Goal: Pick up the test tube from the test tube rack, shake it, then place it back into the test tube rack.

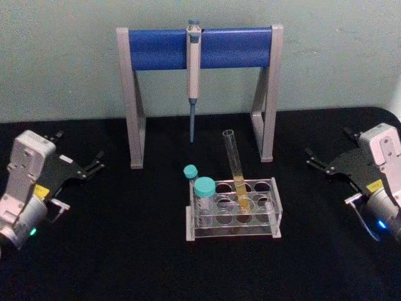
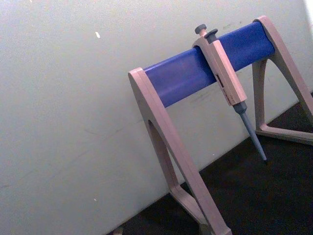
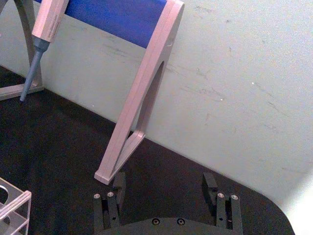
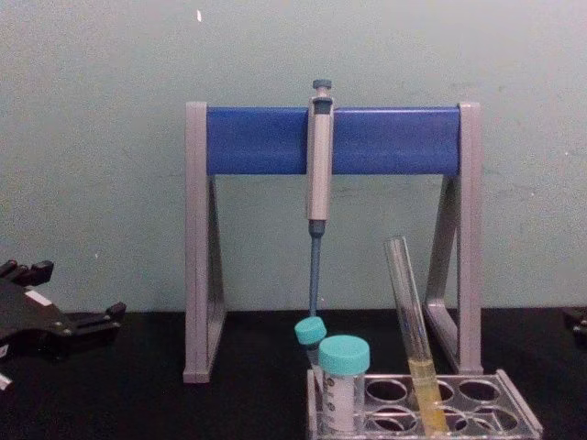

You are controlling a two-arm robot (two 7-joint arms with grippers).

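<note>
The test tube point(image 1: 235, 164) is a long clear glass tube with yellow liquid in its lower part. It leans slightly in a back-row hole of the clear plastic test tube rack point(image 1: 276, 216), mid-table, and the chest view shows the test tube point(image 4: 409, 312) standing in the rack point(image 4: 515, 418). My left gripper point(image 1: 97, 162) rests open at the far left, well away from the rack. Far to the right, my right gripper point(image 1: 313, 158) is also open and holds nothing. Its own wrist view shows the right gripper point(image 3: 165, 182) with fingers spread wide and a corner of the rack point(image 3: 12, 205).
A grey-and-blue pipette stand point(image 1: 200, 47) stands behind the rack with a pipette point(image 1: 193, 69) hanging from it. A wide teal-capped vial point(image 1: 203, 197) and a thin teal-capped tube point(image 1: 190, 172) occupy the rack's left end. The wall lies close behind. Black tabletop stretches on both sides.
</note>
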